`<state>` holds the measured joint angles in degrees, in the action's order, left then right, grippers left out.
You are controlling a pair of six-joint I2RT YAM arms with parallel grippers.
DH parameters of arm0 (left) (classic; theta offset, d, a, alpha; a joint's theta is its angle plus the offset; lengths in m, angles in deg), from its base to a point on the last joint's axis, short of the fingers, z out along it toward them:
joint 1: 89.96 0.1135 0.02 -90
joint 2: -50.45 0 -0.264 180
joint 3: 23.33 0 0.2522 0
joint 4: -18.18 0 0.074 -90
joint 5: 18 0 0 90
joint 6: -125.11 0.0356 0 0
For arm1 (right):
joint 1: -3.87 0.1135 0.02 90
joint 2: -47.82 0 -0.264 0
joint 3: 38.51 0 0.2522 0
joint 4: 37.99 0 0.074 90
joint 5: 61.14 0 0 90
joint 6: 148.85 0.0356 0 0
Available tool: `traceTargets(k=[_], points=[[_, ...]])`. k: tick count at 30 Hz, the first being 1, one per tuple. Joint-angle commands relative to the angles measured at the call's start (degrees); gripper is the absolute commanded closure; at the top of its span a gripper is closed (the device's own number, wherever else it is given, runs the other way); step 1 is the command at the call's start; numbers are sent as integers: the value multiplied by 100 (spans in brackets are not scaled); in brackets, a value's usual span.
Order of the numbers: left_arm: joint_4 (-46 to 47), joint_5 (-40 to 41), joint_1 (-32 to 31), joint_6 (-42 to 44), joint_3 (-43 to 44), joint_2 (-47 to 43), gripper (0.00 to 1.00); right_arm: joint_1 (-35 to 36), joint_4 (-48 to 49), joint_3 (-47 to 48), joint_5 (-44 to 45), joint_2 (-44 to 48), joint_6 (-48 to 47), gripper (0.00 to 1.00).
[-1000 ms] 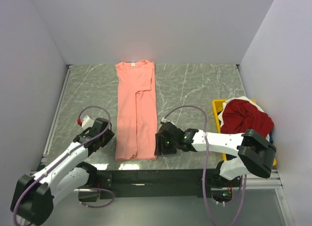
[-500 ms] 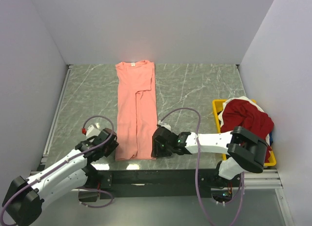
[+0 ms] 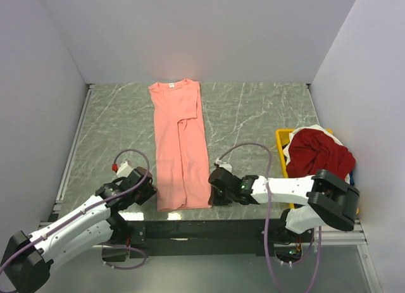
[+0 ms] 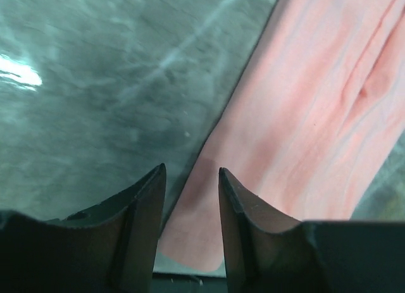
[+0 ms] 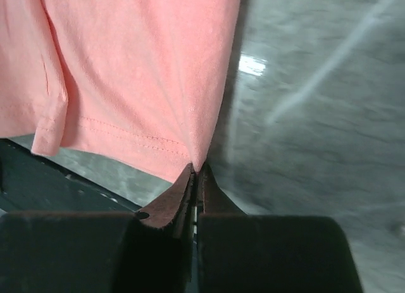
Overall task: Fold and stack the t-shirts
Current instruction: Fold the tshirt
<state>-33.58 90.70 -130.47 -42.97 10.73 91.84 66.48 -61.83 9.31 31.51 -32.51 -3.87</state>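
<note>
A salmon-pink t-shirt (image 3: 180,141) lies folded into a long narrow strip down the middle of the marble table. My right gripper (image 3: 212,197) is at its near right corner. In the right wrist view the jaws (image 5: 197,171) are shut on that hem corner of the pink cloth (image 5: 139,65). My left gripper (image 3: 152,192) is at the near left corner. It is open in the left wrist view (image 4: 191,173), straddling the left edge of the pink cloth (image 4: 304,116) without pinching it. A deep red t-shirt (image 3: 319,152) is heaped in the bin at the right.
The yellow bin (image 3: 280,140) stands at the table's right edge, with white cloth (image 3: 288,151) under the red shirt. The table's near edge and black rail (image 3: 190,230) run just below the pink shirt's hem. Walls close in the left, back and right.
My right gripper has shut on the shirt's near right corner, and the near end of the shirt has shifted right. My left gripper has moved in to the near left corner.
</note>
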Motion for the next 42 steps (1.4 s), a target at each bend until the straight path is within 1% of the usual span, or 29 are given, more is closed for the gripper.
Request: traceTargets(k=[1,5,8,10,15,19,24,26,27,28,30,31,33,37,40,42], points=[[82,-567,-53,513,291,-43,56,-143,-476,-312,279,430,-189,100],[117,-989,-141,636,370,1,58,-284,-599,-462,262,659,-286,100],[135,-1227,-343,593,318,10,59,-346,-609,-524,174,695,-374,100],[144,-1272,-580,488,273,1,57,-346,-617,-515,148,695,-400,100],[179,-1202,-1098,268,150,54,46,-346,-591,-480,139,660,-453,100],[214,-1106,-1319,-13,36,212,46,-346,-565,-471,104,624,-471,100],[345,-938,-1609,-277,-52,396,54,-346,-617,-532,139,773,-471,100],[512,-938,-1670,-321,-96,519,61,-355,-635,-585,139,826,-471,100],[556,-938,-1697,-356,-148,572,65,-355,-635,-603,130,887,-471,100],[600,-930,-1732,-374,-166,677,75,-363,-635,-629,130,923,-462,100],[601,-912,-1837,-479,-201,757,84,-372,-635,-699,130,1011,-462,100],[566,-886,-1907,-514,-201,792,92,-390,-635,-725,121,1028,-453,100],[391,-851,-1978,-611,-193,748,98,-416,-617,-822,104,1116,-462,100],[-23,-780,-2004,-761,-175,275,99,-469,-617,-945,60,1239,-479,100],[-155,-806,-2013,-805,-210,-7,99,-539,-626,-1033,16,1389,-497,100],[-217,-868,-2013,-831,-236,-43,99,-592,-652,-1068,-63,1529,-506,100]])
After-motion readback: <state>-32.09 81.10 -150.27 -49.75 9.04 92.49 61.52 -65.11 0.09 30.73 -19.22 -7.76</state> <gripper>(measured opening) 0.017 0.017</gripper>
